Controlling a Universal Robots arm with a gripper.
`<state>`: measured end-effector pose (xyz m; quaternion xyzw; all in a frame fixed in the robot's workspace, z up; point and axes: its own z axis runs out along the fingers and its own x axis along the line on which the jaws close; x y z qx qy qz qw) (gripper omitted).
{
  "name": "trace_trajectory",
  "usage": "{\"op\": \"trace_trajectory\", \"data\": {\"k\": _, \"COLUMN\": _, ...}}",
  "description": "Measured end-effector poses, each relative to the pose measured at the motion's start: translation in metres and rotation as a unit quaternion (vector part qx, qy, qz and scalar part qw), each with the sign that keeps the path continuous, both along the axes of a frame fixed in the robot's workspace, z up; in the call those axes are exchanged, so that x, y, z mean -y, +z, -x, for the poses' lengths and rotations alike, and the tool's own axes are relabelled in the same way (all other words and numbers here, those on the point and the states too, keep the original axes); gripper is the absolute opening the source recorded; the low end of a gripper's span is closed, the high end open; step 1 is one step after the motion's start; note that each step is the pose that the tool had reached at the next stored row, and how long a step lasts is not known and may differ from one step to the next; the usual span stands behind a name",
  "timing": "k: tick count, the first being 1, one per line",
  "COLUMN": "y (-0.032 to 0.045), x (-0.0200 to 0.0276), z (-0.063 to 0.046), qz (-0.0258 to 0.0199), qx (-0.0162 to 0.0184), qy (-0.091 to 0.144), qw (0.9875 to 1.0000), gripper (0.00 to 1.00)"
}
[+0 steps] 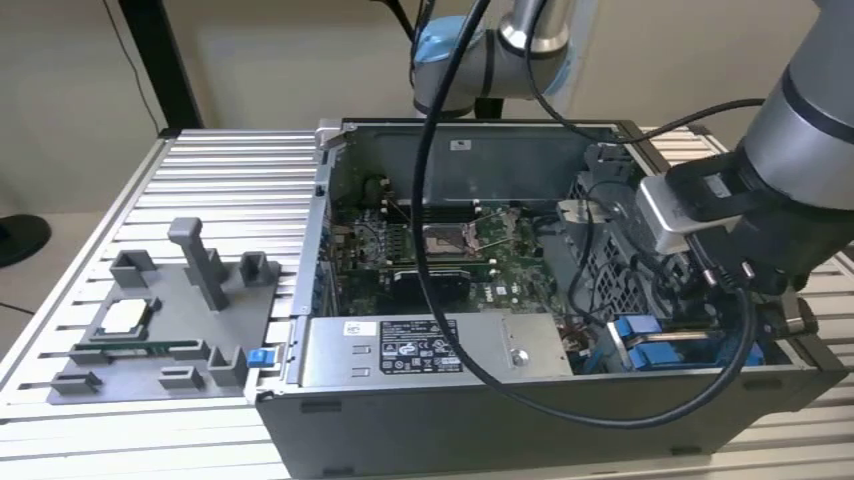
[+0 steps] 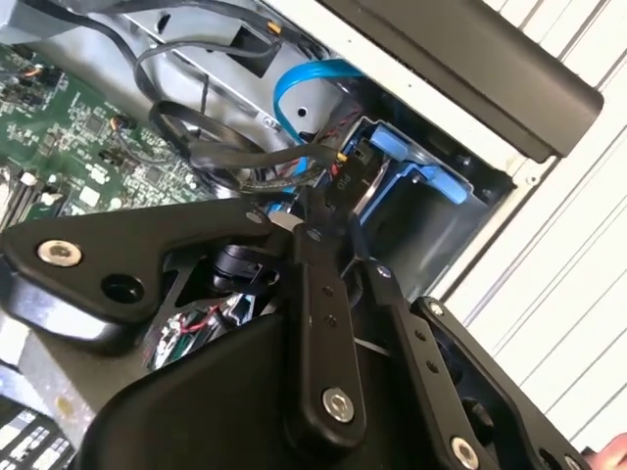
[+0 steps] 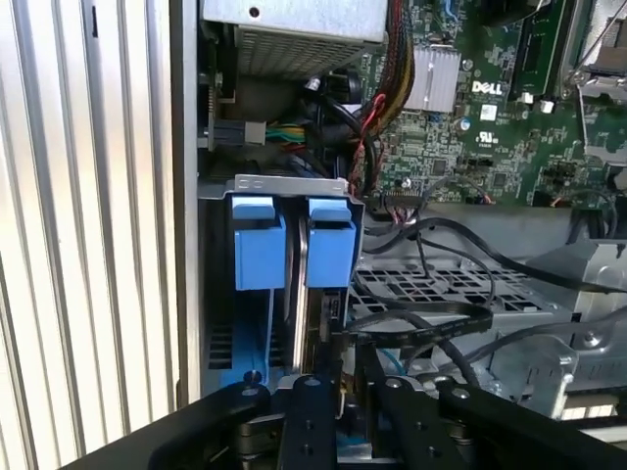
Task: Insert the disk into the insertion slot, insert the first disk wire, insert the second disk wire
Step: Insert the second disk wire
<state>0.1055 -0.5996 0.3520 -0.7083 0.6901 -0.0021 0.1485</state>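
Disk (image 3: 315,284): seated upright in the slot (image 3: 284,186), at the case's (image 1: 534,425) 4 o'clock corner in the exterior view.
Gripper (image 2: 338,257): fingertips at the disk's connector end among black cables (image 2: 225,157); what they pinch, if anything, cannot tell.
Motherboard (image 1: 441,250): case centre.

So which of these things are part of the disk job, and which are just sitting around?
Part of the job:
- disk, already in the insertion slot
- gripper, at the disk's end
- black wires

Just lying about:
- grey fixture tray
- power-supply box
- motherboard
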Motion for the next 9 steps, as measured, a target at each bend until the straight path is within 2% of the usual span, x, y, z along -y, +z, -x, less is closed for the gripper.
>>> {"op": "trace_trajectory", "data": {"k": 7, "y": 0.0319, "x": 0.0000, "z": 0.000, "qz": -0.0001, "qx": -0.0007, "qy": 0.000, "qw": 1.0000, "gripper": 1.00}}
{"op": "trace_trajectory", "data": {"k": 9, "y": 0.0385, "x": 0.0000, "z": 0.000, "qz": 0.0000, "qx": -0.0008, "qy": 0.000, "qw": 1.0000, "gripper": 1.00}}
